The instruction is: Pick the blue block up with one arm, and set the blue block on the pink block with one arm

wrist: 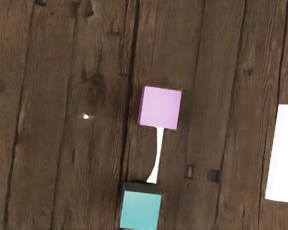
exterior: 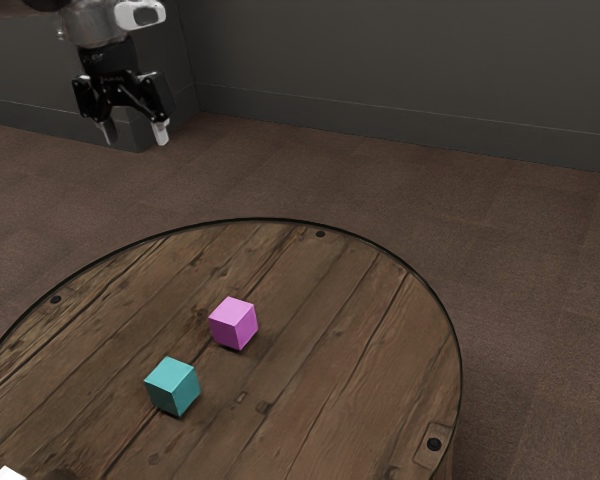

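A: While the pincer hangs high in the exterior view's upper left, what are its fingers doing?

B: They stand spread apart with nothing between them. It is released, well above the round wooden bench.

A: And the blue block?

B: The blue block, closer to teal in colour, sits flat on the planks toward the near side of the bench, and nothing is touching it. The pink block stands near it but apart, a little farther back and toward the exterior view's right. Neither block is stacked on the other.

A: What does the wrist view give you?

B: Both blocks lie below the hand with bare, dark-grained plank between them, and a thin pale streak runs across that gap. A flat white thing rests on the bench well off to one side of the pink block. I cannot tell what it is.
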`<act>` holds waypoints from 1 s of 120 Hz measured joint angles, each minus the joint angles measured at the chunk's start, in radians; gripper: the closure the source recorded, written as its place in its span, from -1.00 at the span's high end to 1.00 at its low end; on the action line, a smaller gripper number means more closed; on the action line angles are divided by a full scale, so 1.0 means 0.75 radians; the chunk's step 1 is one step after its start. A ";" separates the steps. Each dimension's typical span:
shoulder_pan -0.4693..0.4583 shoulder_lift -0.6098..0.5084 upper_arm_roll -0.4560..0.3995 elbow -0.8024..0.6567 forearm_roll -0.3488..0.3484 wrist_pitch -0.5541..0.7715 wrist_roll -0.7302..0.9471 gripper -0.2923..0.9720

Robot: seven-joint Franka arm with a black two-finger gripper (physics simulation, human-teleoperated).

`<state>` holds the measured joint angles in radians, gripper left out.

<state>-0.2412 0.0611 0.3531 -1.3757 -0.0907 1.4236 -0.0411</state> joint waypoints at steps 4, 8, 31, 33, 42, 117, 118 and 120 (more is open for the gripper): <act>-0.006 -0.013 0.001 -0.046 -0.006 0.017 -0.002 0.54; -0.009 -0.031 0.000 -0.076 -0.009 0.031 -0.003 0.54; 0.042 -0.026 -0.107 -0.513 -0.012 0.276 -0.023 0.54; 0.054 -0.067 -0.139 -0.617 -0.002 0.326 -0.025 0.53; 0.109 -0.239 -0.258 -1.019 0.049 0.562 -0.032 0.53; 0.258 -0.251 -0.412 -1.601 0.182 1.407 -0.050 0.49; 0.258 -0.250 -0.412 -1.601 0.182 1.409 -0.049 0.49; 0.258 -0.249 -0.412 -1.602 0.182 1.412 -0.048 0.49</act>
<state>-0.0476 -0.1257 0.0438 -2.5772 0.0456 2.4829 -0.0773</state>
